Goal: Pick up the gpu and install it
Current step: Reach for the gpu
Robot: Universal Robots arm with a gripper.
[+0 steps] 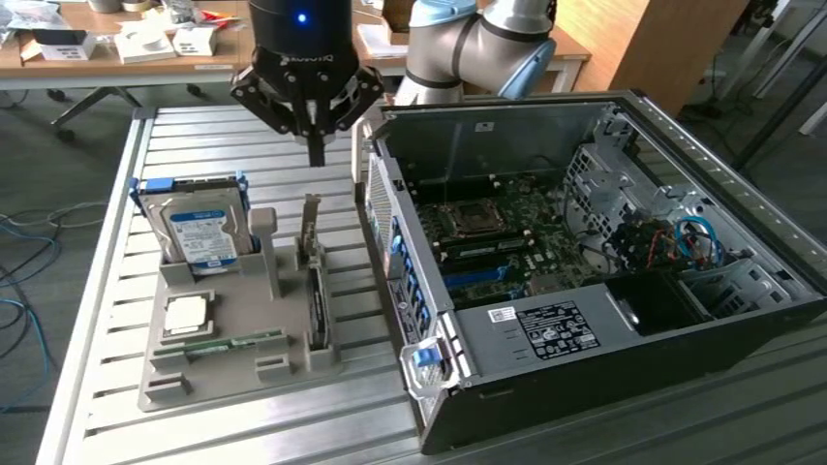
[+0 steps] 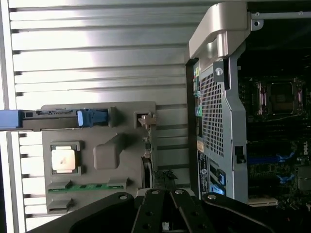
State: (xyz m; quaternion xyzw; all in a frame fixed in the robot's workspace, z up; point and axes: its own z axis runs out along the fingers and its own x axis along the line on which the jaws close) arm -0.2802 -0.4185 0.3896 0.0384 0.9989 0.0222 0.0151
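The gpu (image 1: 317,302) is a thin dark card standing on its edge in a slot of the grey holder tray (image 1: 213,373), its silvery bracket end pointing up toward the far side. In the wrist view the gpu (image 2: 147,158) appears edge-on along the tray's right edge. My gripper (image 1: 316,153) hangs shut and empty above the table, just beyond the card's bracket end and clear of it. Its dark fingers (image 2: 146,213) meet at the gripper (image 2: 165,196). The open computer case (image 1: 582,262) lies on the exterior view's right with its motherboard (image 1: 498,237) exposed.
The tray also holds a silver hard drive (image 1: 200,228) in a blue frame, a processor chip (image 1: 188,312) and a green memory stick (image 1: 220,341). The case wall (image 1: 387,223) stands close beside the card. A cluttered desk (image 1: 130,44) lies behind the slatted metal table (image 1: 194,136).
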